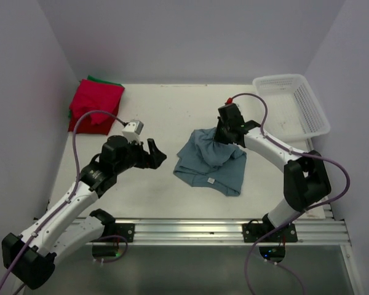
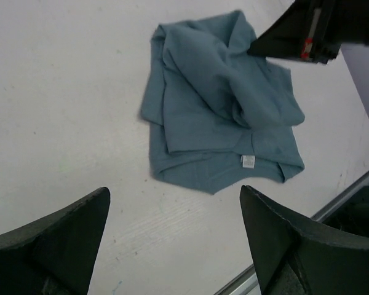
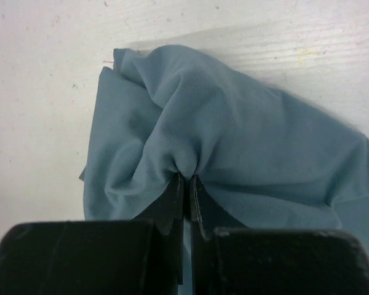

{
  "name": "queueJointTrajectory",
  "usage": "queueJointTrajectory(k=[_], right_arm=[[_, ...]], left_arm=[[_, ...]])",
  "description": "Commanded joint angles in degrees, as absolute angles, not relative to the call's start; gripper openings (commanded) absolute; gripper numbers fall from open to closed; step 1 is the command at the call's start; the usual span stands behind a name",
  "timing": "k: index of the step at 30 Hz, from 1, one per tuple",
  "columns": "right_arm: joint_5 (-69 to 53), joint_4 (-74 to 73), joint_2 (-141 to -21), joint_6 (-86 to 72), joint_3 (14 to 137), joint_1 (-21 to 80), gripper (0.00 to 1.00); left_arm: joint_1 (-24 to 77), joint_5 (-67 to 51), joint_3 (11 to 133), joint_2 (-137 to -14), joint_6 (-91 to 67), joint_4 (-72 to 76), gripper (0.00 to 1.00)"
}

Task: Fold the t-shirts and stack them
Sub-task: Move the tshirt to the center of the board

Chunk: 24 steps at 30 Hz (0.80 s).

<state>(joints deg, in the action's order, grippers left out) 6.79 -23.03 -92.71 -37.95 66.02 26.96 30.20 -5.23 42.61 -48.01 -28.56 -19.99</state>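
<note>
Pinching a fold of the blue-grey t-shirt, right hand hides its far edge — left hand spread

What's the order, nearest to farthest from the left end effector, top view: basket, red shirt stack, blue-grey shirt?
1. blue-grey shirt, mid-table, just right of left end effector.
2. red shirt stack, far-left corner.
3. basket, far-right corner.

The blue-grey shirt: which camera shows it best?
The left wrist view: nearly the whole blue-grey shirt lies crumpled in frame, tag visible. The top view shows it whole but small; the right wrist view shows only a bunch pinched by the right gripper.
</note>
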Motion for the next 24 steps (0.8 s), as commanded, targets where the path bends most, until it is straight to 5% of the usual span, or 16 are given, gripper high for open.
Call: queueJointTrajectory(k=[1,9,24], right_arm=[[13.7,-21.4,-89.8,-38.0,67.9,26.9,0.00],[15.6,-20.9,-87.6,-35.8,69.1,27.0,0.00],[14.5,-19.2,-85.7,-34.0,66.4,26.9,0.00]], left_arm=[[31.0,-13.5,35.3,-48.2,-32.2,-15.0,0.88],[35.2,-8.4,27.6,-56.0,-35.3,-16.3,0.93],[35.6,-7.0,15.7,-63.0,-45.4,14.0,1.00]])
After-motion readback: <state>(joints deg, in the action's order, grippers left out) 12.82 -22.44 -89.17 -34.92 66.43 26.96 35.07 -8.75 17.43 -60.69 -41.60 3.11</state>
